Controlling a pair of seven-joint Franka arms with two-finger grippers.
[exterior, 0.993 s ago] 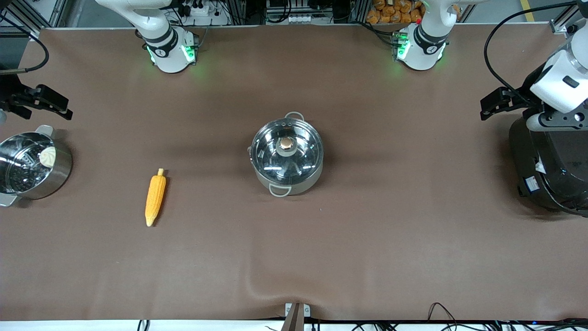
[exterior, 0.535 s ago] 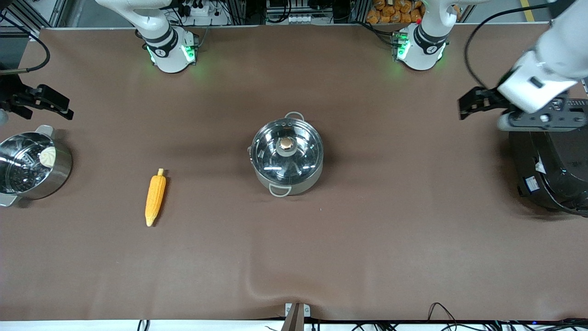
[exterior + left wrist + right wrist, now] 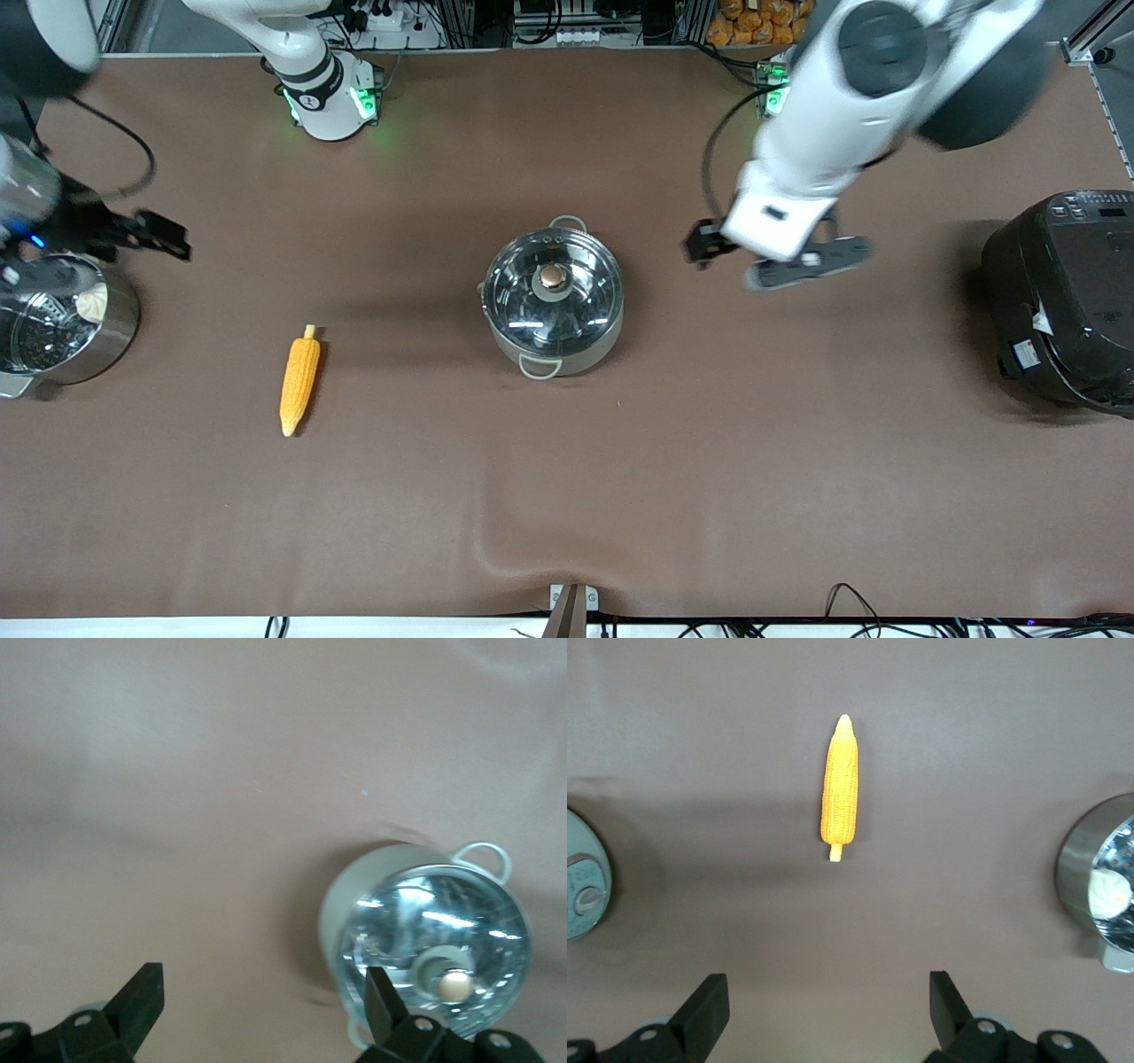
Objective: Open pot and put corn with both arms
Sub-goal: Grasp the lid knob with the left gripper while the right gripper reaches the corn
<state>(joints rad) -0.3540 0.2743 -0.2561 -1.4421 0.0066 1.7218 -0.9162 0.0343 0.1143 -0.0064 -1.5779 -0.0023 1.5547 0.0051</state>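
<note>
The steel pot (image 3: pixel 554 341) stands mid-table with its glass lid (image 3: pixel 523 301) on and a copper knob (image 3: pixel 552 276) on top. It also shows in the left wrist view (image 3: pixel 363 895). The corn (image 3: pixel 299 381) lies flat on the mat toward the right arm's end, apart from the pot, and shows in the right wrist view (image 3: pixel 840 788). My left gripper (image 3: pixel 702 245) hangs open and empty over the mat beside the pot, its fingers (image 3: pixel 142 997) wide apart. My right gripper (image 3: pixel 164 239) is open and empty over the mat beside the steamer pot, with the corn ahead of its fingers (image 3: pixel 946 997).
A steel steamer pot (image 3: pixel 120 332) with a white bun (image 3: pixel 91 304) stands at the right arm's end of the table. A big black rice cooker (image 3: pixel 1063 301) stands at the left arm's end. The brown mat (image 3: pixel 567 496) has a wrinkle near its front edge.
My left arm has swung from over the rice cooker to beside the pot. My right gripper has shifted a little from the table's end toward the corn. Pot and corn have not moved.
</note>
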